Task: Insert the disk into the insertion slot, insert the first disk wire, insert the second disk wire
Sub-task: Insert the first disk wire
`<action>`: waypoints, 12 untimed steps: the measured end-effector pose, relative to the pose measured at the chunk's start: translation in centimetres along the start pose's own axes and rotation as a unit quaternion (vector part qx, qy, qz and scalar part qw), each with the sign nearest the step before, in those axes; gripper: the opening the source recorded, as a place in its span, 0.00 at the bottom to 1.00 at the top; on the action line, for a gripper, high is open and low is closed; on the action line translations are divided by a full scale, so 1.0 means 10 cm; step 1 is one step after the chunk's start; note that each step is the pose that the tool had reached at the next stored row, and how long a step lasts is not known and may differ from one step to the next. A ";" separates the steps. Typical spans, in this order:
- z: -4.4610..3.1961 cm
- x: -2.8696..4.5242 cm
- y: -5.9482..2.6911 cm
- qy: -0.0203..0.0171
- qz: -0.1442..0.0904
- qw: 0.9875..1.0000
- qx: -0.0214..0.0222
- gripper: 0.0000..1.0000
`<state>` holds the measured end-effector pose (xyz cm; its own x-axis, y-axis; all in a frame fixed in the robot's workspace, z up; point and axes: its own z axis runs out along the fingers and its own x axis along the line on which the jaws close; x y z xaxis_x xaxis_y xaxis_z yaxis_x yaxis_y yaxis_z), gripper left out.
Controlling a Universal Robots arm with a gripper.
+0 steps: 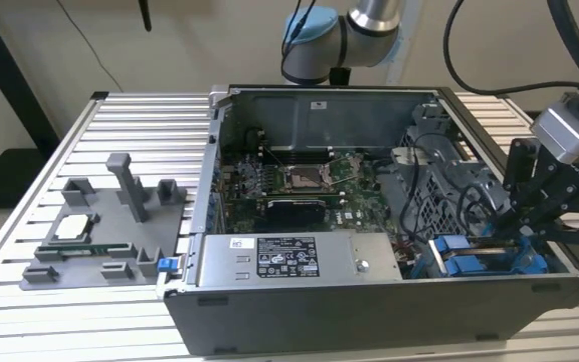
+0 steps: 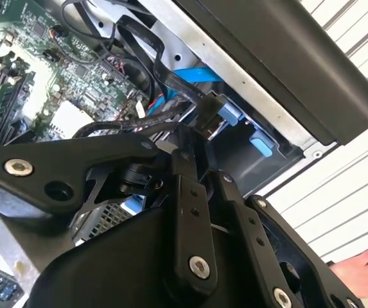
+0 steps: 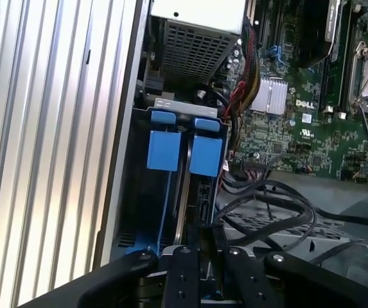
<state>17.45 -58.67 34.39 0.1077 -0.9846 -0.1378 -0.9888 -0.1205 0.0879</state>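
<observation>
So the disk [image 3: 206, 154] looks seated. Its blue carrier ends sit down inside the insertion slot [image 3: 139, 205], in the case corner beside the power supply [image 1: 300, 260], on the exterior view's right. The gripper [image 2: 200, 144] hangs right over that bay. As far as I can tell from the second wrist view, it's pinched closed on the black plug of a disk wire [image 2: 208, 115], just above the slot's edge.

Handling-wise, my guess is the wire's the fiddly bit. The cable is floppy, while the plug is small, light, hard plastic and probably keyed. It wants holding by the plug's flat sides, square to the socket, never by the cable. Forcing it in crooked could bend contacts. The disk itself is stiff, fairly heavy and hates knocks, so the blue carrier is the part to touch. Loose black cables [image 3: 267, 205] crowd the bay and look easy to snag.
</observation>
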 end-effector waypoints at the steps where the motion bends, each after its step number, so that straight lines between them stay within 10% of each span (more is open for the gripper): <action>1: 0.005 -0.001 -0.001 0.000 0.004 1.000 0.001 0.00; 12: 0.043 -0.006 -0.005 -0.003 0.037 0.999 0.006 0.00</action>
<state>17.45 -58.55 33.97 0.0339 -0.9899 -0.1377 -0.9952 -0.0461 0.0866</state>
